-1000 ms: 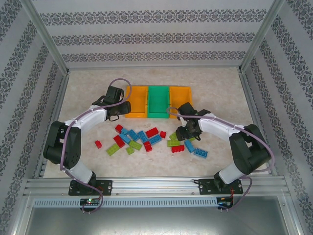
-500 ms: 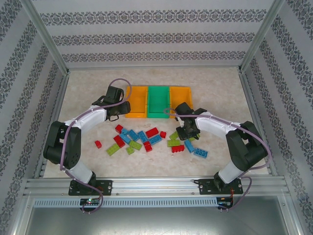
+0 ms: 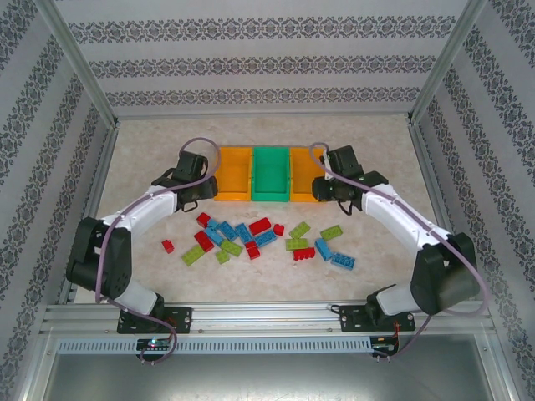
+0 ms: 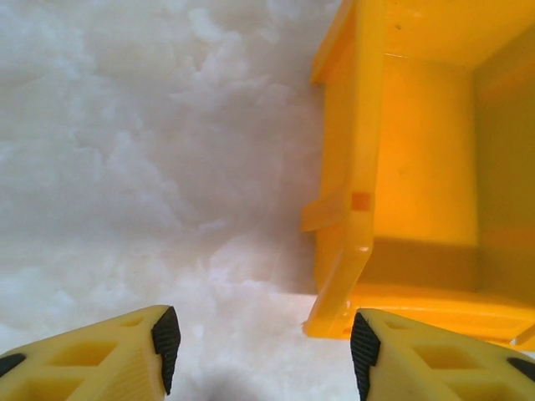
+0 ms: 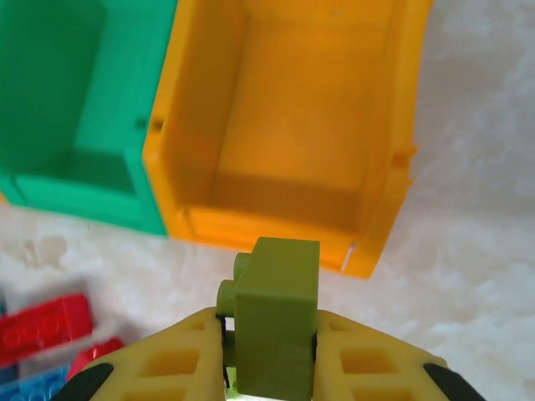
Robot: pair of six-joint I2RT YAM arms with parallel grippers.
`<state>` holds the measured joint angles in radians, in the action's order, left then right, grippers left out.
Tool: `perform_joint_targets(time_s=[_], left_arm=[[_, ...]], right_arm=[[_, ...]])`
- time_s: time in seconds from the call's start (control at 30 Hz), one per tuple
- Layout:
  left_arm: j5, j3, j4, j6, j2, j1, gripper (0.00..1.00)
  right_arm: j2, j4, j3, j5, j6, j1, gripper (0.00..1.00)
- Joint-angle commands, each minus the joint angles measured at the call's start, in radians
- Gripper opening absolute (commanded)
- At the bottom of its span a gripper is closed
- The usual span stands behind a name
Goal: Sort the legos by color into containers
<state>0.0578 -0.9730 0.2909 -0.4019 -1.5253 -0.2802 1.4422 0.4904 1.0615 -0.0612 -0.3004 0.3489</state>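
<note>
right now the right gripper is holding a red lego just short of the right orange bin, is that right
Not quite. The lego held in the right gripper is lime green, not red; the right wrist view shows it pinched between the fingers. The rest stands: it is just short of the right orange bin.

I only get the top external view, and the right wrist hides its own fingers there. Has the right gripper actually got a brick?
Observer: Yes. On the right wrist camera the right gripper is shut on a lime green brick, which in that view sits just short of the near wall of the right orange bin.
Operator: And the left one, is it carrying anything?
Observer: No. Its wrist camera shows the left gripper open with nothing between its fingers, over the table beside the left orange bin.
</note>
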Motion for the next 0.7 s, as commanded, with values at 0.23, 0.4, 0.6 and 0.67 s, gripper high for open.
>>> perform_joint_targets(time_s=[0.23, 0.4, 0.6, 0.67], left_arm=[[0.053, 0.088, 0.02, -0.02, 0.101, -0.007, 0.76], [0.051, 0.092, 0.022, -0.012, 0.11, -0.007, 0.82], [0.025, 0.089, 0.037, -0.007, 0.081, -0.007, 0.82], [0.008, 0.091, 0.042, -0.007, 0.069, -0.008, 0.81]], right_arm=[[0.315, 0.007, 0.226, -0.026, -0.066, -0.005, 0.26], [0.388, 0.023, 0.268, -0.006, -0.081, -0.009, 0.35], [0.428, 0.028, 0.288, -0.007, -0.088, -0.007, 0.44], [0.433, 0.033, 0.292, -0.008, -0.088, -0.005, 0.47]])
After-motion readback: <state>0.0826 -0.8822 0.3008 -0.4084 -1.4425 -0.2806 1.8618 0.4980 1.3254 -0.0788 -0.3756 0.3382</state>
